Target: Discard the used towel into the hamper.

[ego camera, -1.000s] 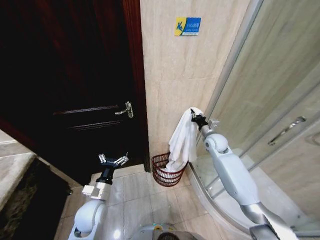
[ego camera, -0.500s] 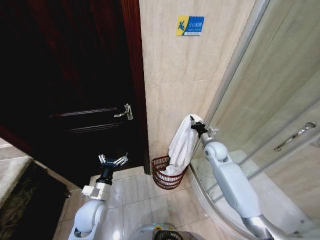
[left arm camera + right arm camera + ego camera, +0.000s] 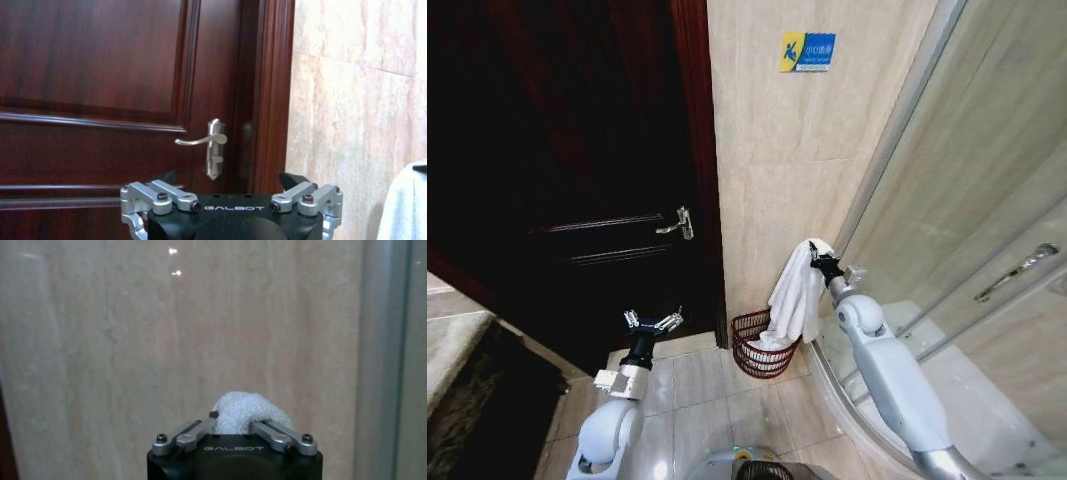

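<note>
Head view, left gripper (image 3: 653,322): idle before the dark door (image 3: 577,180), fingers spread wide.
Hamper (image 3: 762,345): on the floor at the wall's foot.
Towel (image 3: 794,297): hanging, tail inside the hamper.
Right gripper (image 3: 817,252): clamped on the towel's top.
Risk: released off-centre, cloth may drape over the rim.

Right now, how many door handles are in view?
2. One lever handle is on the dark wooden door, ahead of the open left pincer. One bar handle is on the glass shower door at far right. Others may be hidden.
</note>
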### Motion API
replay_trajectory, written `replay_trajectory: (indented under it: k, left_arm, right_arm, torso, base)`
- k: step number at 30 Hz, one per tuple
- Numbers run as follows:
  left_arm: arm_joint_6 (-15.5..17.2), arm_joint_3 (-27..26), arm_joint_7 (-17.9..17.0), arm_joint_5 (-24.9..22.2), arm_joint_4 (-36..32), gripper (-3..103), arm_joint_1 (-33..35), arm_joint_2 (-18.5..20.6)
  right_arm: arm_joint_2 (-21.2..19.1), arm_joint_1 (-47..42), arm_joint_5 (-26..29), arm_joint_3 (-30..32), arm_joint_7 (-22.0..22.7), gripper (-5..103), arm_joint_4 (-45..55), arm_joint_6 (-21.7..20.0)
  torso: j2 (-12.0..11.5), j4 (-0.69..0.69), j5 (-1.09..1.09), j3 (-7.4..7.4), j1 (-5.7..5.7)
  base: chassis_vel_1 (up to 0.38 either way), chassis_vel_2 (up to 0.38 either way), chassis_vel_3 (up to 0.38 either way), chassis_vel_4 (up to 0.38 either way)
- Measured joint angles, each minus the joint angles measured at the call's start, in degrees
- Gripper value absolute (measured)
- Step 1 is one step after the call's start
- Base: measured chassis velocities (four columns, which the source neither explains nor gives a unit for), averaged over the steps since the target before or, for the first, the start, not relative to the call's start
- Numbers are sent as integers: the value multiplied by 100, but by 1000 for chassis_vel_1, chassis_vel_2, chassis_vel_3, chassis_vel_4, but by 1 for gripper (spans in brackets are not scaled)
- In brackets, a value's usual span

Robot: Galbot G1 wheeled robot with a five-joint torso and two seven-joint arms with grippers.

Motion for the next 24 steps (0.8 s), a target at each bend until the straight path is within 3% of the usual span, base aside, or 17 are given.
replay_trajectory:
  k: [12,24]
  left_arm:
    - [-207,-25,-81,-10,65,100,-22,23]
    - [-223,0,-51,-165,62,100,-88,137]
  right_arm:
    - [147,40,-44,27,15,4,-46,9]
    - [176,-90,-238,270,27,4,-259,52]
  torso:
    - [1,4,-1,0,0]
    - [1,-1,0,0,0]
  base:
    - [46,43,43,39]
    - [0,0,0,0]
